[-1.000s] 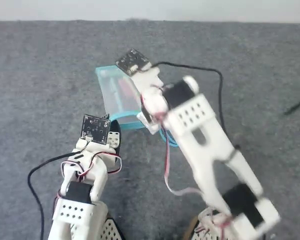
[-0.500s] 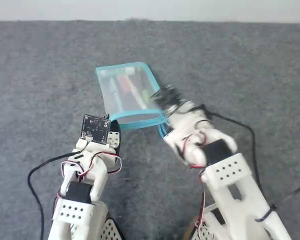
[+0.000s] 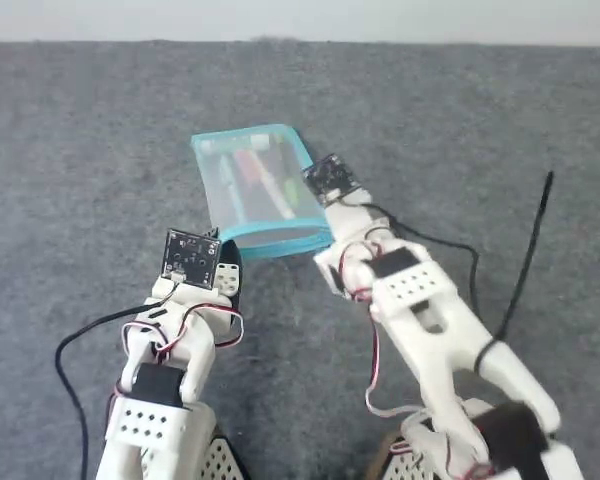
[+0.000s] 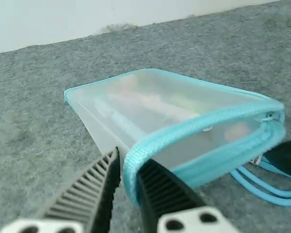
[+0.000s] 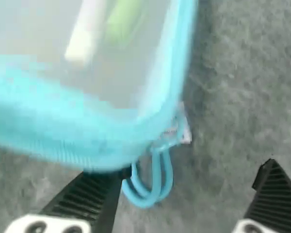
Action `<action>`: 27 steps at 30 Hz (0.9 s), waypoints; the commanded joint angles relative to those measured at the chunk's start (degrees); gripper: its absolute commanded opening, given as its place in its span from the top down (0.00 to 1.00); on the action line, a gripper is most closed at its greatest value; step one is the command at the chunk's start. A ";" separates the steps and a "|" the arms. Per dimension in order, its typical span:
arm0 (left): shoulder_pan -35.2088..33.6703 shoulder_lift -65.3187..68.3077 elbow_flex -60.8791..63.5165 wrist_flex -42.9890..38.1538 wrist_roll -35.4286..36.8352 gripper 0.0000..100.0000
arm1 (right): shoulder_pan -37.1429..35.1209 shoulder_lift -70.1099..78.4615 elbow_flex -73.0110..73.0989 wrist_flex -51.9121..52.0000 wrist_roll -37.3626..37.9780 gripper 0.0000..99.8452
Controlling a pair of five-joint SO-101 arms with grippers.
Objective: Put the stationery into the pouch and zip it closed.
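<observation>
The left jaws are almost together, pinching one end of the teal zip edge of the pouch (image 4: 155,111) between their ribbed pads. The right jaws stand wide apart and hold nothing. One of them lies under the zip edge, right by the blue cord loop (image 5: 150,187) that hangs from the zip pull (image 5: 178,132), and the other sits well off over bare worktop (image 3: 100,130).

The pouch's far end rests on the grey worktop between the two arms, its zip edge held up and turned towards them. The pull sits at the end nearest the right jaws. In the left wrist view the zip looks open along its length.

The stationery shows through the pouch's clear side, among it a red pen (image 3: 252,168), a green one (image 3: 288,192) and a white one (image 5: 85,39). Their full number cannot be told.

From above, the right arm (image 3: 420,300) covers the near right corner of the pouch and its own jaws. The left arm (image 3: 170,360) partly hides the left jaws under its wrist board.

There is one pouch and one cord loop, and there are two arms. There are also two black cables, one (image 3: 75,350) curling beside the left arm and the other (image 3: 525,260) rising beside the right. A pale wall (image 3: 300,20) runs along the worktop's far edge.
</observation>
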 commanded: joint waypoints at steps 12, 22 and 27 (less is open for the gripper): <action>0.26 -0.62 -1.63 -0.18 -0.09 0.99 | -0.13 11.91 -14.86 -5.41 -15.82 0.61; 0.26 -0.53 -1.54 -0.18 -0.09 0.99 | -1.36 18.77 -15.03 -19.82 -16.35 0.61; 0.26 -0.53 -1.10 -0.26 -0.09 0.99 | -0.92 20.18 -15.03 -19.82 -16.35 0.61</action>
